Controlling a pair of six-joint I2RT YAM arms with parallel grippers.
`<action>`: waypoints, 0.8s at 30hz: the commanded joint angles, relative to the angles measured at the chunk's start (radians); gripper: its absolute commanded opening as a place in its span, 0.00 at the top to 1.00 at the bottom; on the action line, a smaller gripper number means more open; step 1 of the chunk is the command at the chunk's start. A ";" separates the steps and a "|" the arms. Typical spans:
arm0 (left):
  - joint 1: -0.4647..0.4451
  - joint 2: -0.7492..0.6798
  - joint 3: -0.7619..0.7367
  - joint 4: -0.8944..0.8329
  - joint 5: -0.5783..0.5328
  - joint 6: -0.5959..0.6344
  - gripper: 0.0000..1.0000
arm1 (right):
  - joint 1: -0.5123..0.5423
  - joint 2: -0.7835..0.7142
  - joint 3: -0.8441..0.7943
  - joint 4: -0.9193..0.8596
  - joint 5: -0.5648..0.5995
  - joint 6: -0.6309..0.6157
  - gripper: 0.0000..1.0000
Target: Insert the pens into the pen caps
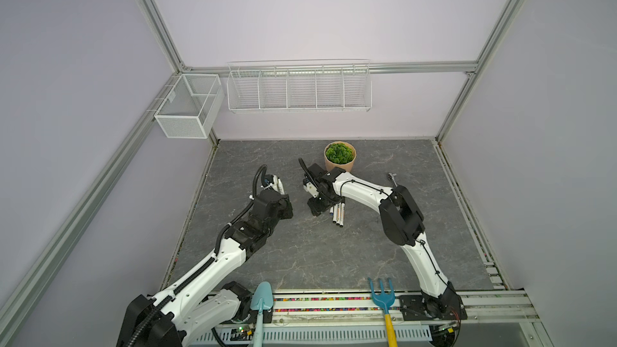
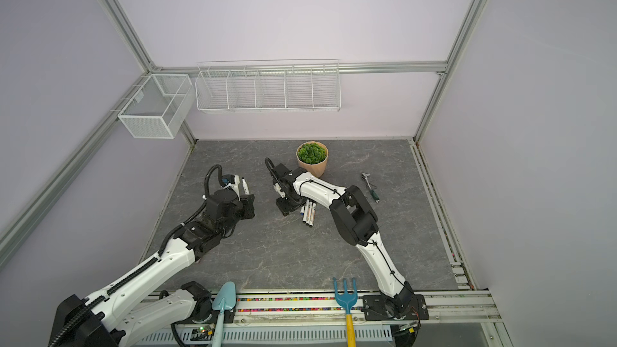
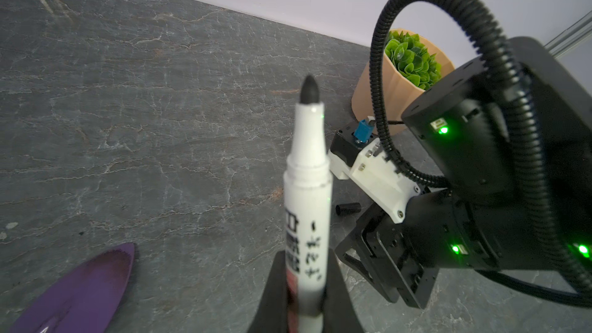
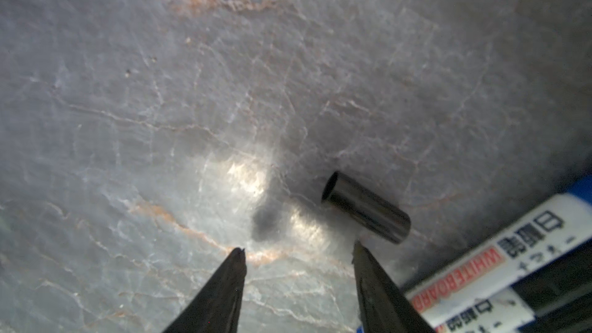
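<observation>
Mid-tabletop, a cap waits to be picked. The right gripper (image 4: 298,249) hangs with its jaws parted and empty over a short black plastic pen cap (image 4: 366,208). The cap lies on its side near the middle of the grey marble-patterned tabletop (image 1: 300,255), open mouth showing. It sits just beyond one fingertip (image 4: 374,283), not centred between the two. The left gripper (image 3: 306,256) is clamped on the lower barrel of a slim white marker pen with a bare black tip (image 3: 307,168). It holds the pen raised over the left half of the tabletop, tip toward the rear edge. Four more white marker pens (image 2: 309,213) lie side by side close to the cap.

We see several ways this could slip:

- **Rolling:** the cap is round and glossy, so a fingertip landing on it off-centre would likely send it rolling or squirt it out of the pinch.
- **Crowding:** the same fingertip could nudge the neighbouring pens, which lie close enough to crowd the approach.
- **Blocked mouth:** a grip too near the cap's open mouth would leave the pen tip no way in.
- **Pivoting pen:** the pen is held low on its barrel, so any misaligned push at the tip could pivot it in the left jaws and smear ink instead of seating.
</observation>
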 commanded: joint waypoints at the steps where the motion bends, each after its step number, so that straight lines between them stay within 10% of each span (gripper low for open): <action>1: 0.008 -0.006 0.006 -0.003 -0.008 0.008 1.00 | -0.018 0.042 0.094 -0.075 0.074 0.029 0.41; 19: 0.027 0.024 0.025 0.010 0.006 0.007 1.00 | -0.063 0.265 0.466 -0.128 0.044 0.026 0.42; 24: 0.027 0.043 0.039 0.013 0.024 0.007 1.00 | -0.072 0.289 0.467 -0.090 0.073 0.011 0.56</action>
